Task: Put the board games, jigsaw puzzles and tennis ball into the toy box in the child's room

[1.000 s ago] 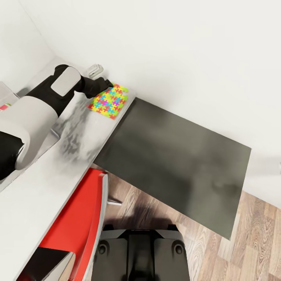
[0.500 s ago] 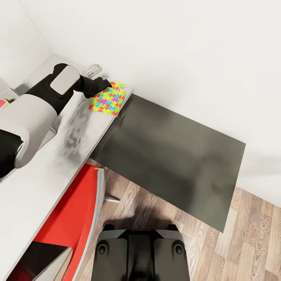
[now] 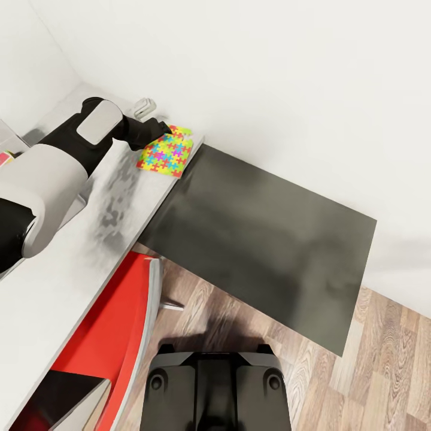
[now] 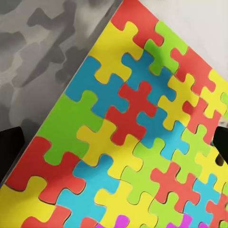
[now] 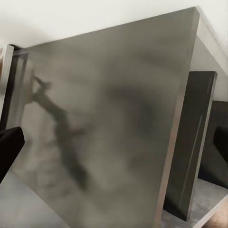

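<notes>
One jigsaw puzzle [image 3: 164,151], a flat square of yellow, red, green and blue pieces, lies on the table's light grey top [image 3: 90,251] beside the wall, next to the dark grey wing [image 3: 263,239]. My left arm reaches across the top, and my left gripper [image 3: 166,128] hangs over the puzzle's far edge. In the left wrist view the puzzle [image 4: 128,137] lies close below my left gripper [image 4: 114,145], whose dark fingertips [image 4: 9,149] stand wide apart, open and empty. My right gripper [image 5: 114,142] is open and out of the head view.
A red chair [image 3: 114,335] is tucked under the table's front edge. My dark base [image 3: 215,389] stands on the wooden floor [image 3: 383,371]. White walls close off the corner behind the table. A small grey object [image 3: 144,108] sits by the wall near my left wrist.
The whole head view shifted slightly a second ago, so the camera moved. Over the last half second nothing visibly changed; the left gripper stays over the puzzle.
</notes>
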